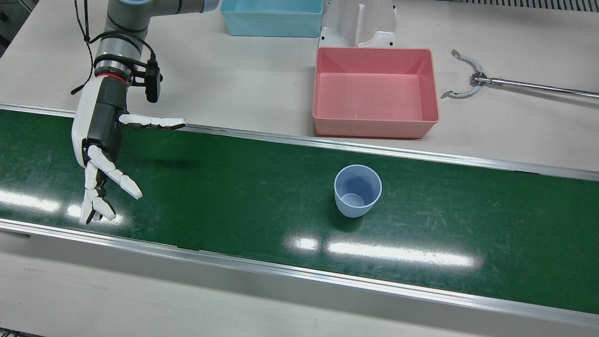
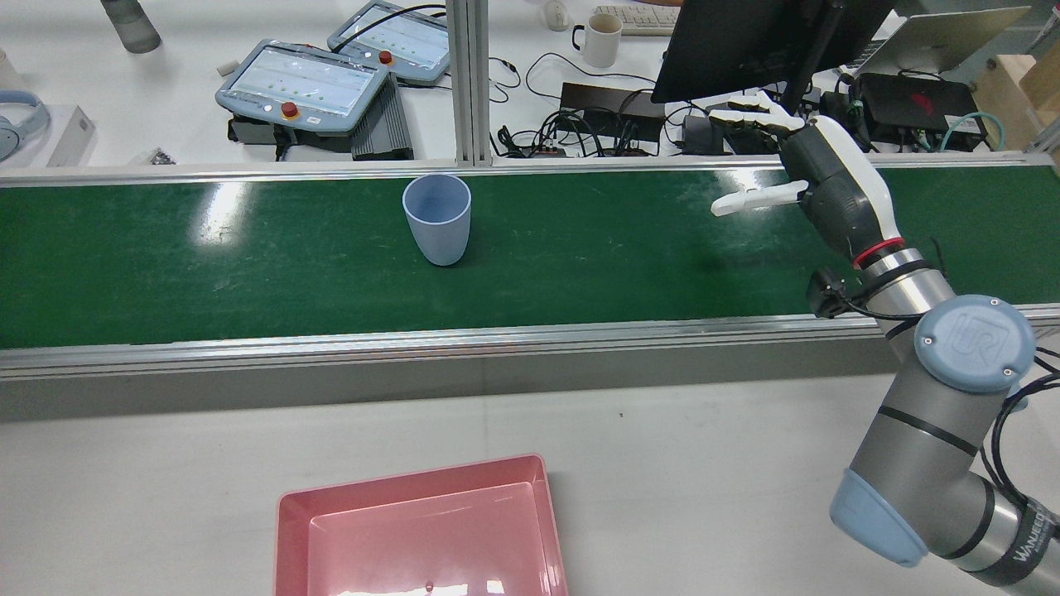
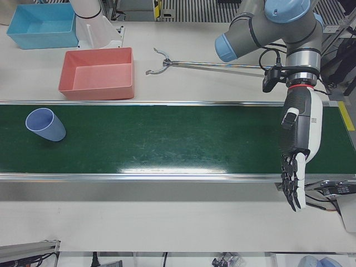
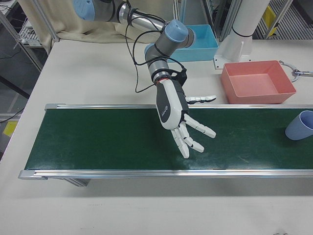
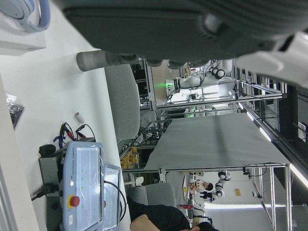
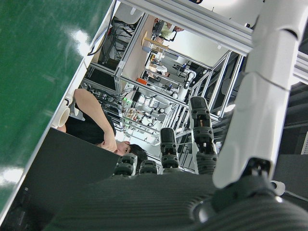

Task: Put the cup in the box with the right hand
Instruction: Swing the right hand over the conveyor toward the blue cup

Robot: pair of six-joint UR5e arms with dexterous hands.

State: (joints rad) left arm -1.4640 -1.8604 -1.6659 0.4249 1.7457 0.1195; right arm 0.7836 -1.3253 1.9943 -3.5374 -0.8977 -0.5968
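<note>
Standing upright on the belt (image 1: 234,187), the cup (image 1: 357,190) has nothing around it; the box (image 1: 376,91) sits just beyond. My right hand (image 1: 105,140), fingers spread and empty, hovers well away from the cup.

1. You are working in a robotics lab: a green conveyor belt (image 2: 248,273) with metal rails runs across a pale counter (image 2: 662,463).
2. Behind the belt you see two teach pendants (image 2: 302,83) with red stop buttons, a monitor (image 2: 737,45), tangled cables (image 2: 580,124) and a mug (image 2: 602,37).
3. An aluminium frame post (image 2: 465,83) stands at the counter's far edge.
4. Your hand cameras show more framed stations, office chairs (image 5: 122,103) and a seated person (image 6: 91,122).
</note>
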